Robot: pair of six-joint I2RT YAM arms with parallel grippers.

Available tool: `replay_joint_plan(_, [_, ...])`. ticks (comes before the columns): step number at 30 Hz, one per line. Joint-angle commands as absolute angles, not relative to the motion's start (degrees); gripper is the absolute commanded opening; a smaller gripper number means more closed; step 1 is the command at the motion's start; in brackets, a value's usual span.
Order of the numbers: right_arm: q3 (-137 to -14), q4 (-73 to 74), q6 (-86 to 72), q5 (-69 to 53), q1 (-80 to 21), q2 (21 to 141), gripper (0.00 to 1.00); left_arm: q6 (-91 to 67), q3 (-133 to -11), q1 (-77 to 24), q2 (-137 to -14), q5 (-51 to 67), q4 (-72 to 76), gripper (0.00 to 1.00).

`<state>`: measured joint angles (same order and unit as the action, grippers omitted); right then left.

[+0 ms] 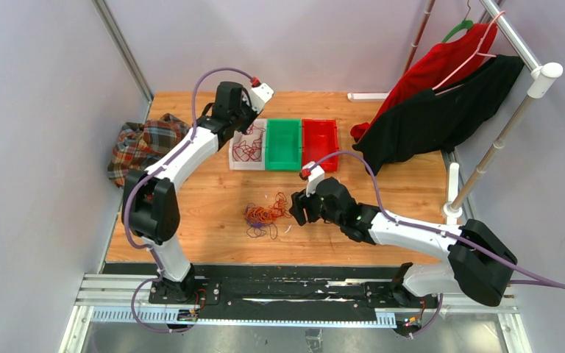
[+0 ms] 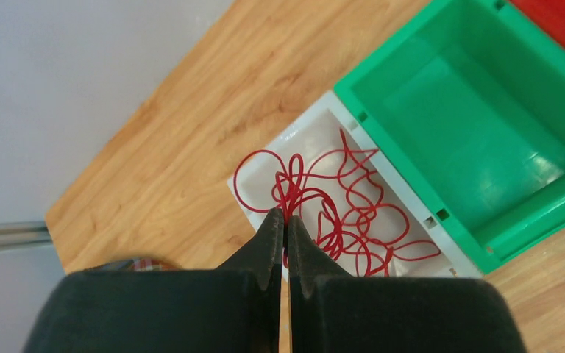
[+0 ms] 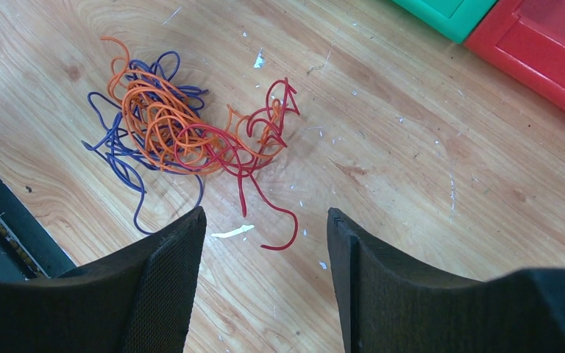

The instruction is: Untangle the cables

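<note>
My left gripper (image 1: 244, 118) is over the white bin (image 1: 232, 163) at the back, shut on a red cable (image 2: 288, 193) that hangs in loops into the bin with other red cables (image 1: 248, 147). In the left wrist view the gripper (image 2: 285, 219) pinches the strand at its tips. A tangle of orange, dark purple and red cables (image 1: 265, 215) lies on the table's middle. My right gripper (image 1: 298, 209) hovers just right of it, open and empty. In the right wrist view (image 3: 265, 217) the tangle (image 3: 169, 125) lies ahead to the left, a loose red end (image 3: 283, 220) between the fingers.
A green bin (image 1: 283, 145) and a red bin (image 1: 319, 143) stand right of the white bin. A plaid cloth (image 1: 143, 143) lies at the table's left edge. Red and black garments (image 1: 434, 103) hang from a rack at the back right.
</note>
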<state>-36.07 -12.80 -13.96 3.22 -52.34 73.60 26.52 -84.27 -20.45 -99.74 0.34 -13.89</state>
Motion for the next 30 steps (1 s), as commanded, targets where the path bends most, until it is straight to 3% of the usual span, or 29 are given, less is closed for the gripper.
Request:
replay_joint_plan(1, [-35.3, -12.3, -14.5, 4.6, -51.3, 72.6, 0.62, 28.7, -82.6, -20.7, -102.4, -1.9, -10.9, 0.0])
replay_joint_plan(16, [-34.6, -11.3, -16.2, 4.5, -48.2, 69.1, 0.62, 30.2, -77.3, -22.3, -109.0, -3.0, -6.6, 0.02])
replay_joint_plan(21, [-35.8, -9.6, -17.1, 5.7, -47.8, 68.3, 0.66, 29.2, -83.9, -22.1, -108.8, -4.0, -13.3, 0.32])
replay_joint_plan(26, [-36.8, -8.2, -17.7, 6.0, -47.2, 67.3, 0.7, 26.2, -89.0, -21.6, -104.0, 2.2, -22.0, 0.8])
replay_joint_plan(30, [-37.5, -8.4, -17.6, 4.6, -47.0, 67.9, 0.71, 25.2, -92.2, -21.6, -100.3, 5.7, -30.3, 0.99])
